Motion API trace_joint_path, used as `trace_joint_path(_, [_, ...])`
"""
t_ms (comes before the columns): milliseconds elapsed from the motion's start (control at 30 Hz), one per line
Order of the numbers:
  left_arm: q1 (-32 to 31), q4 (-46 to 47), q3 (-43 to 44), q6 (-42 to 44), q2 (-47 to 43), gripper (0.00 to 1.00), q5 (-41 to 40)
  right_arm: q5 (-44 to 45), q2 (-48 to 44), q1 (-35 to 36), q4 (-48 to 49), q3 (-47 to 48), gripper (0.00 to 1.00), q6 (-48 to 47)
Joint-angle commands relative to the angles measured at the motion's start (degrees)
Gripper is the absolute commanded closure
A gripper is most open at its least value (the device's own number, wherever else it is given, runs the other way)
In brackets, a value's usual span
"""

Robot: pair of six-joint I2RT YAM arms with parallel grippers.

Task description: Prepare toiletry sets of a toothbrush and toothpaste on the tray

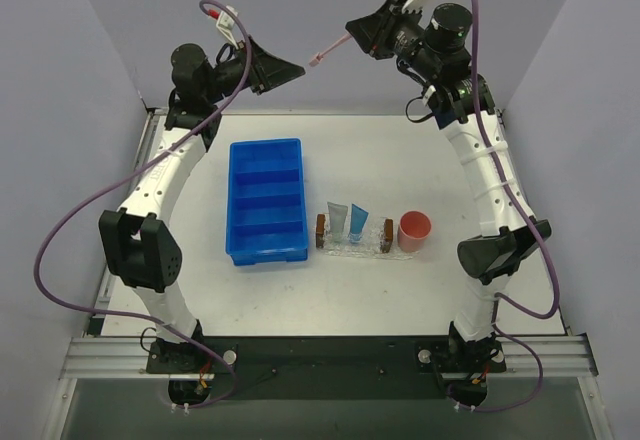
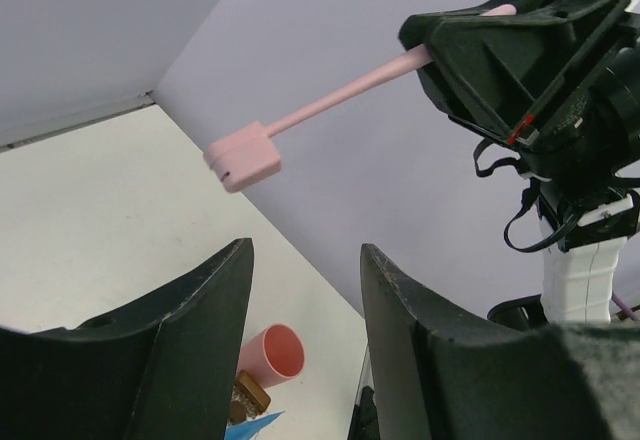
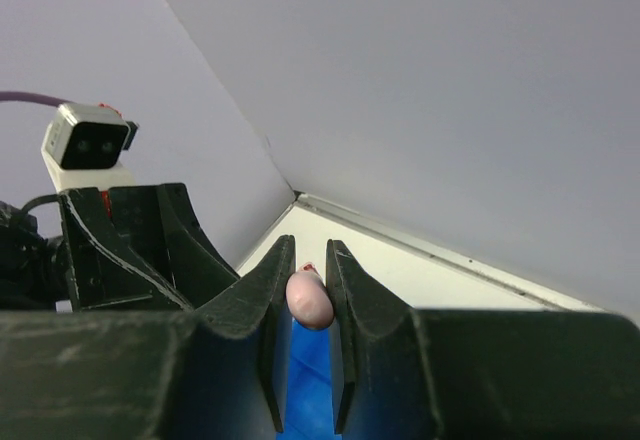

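My right gripper [image 1: 362, 32] is raised high at the back and shut on the pink toothbrush [image 1: 330, 52], whose head points left toward my left gripper [image 1: 293, 68]. The left gripper is open and empty, its tips just short of the brush head [image 2: 243, 160]. In the right wrist view the toothbrush's rounded handle end [image 3: 309, 300] sits pinched between the fingers. The clear tray [image 1: 355, 242] with brown end blocks lies on the table. It holds a pale grey-blue toothpaste tube [image 1: 338, 221] and a brighter blue tube [image 1: 358, 223].
A blue compartmented bin [image 1: 266, 201] stands left of the tray. A pink cup [image 1: 414, 231] lies just right of the tray and also shows in the left wrist view [image 2: 272, 354]. Grey walls close in on the back and sides.
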Motion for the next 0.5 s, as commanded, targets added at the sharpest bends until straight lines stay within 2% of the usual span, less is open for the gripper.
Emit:
trace_joint_path(0, [0.63,3.41,-0.15,-4.28,0.82,0.43,-3.24,3.64,-1.11,1.13,8.57,2.27,1.0,0.22])
trace_joint_path(300, [0.36,8.86,0.37,-12.89,2.14,0.43,-5.53,8.38,-1.2,4.12,13.67,-0.1,1.0,1.8])
trace_joint_path(467, [-0.34,10.71,1.08,-17.89,1.96,0.43,-6.76,9.96,-0.76,6.05,16.13,-1.15,1.0,-0.56])
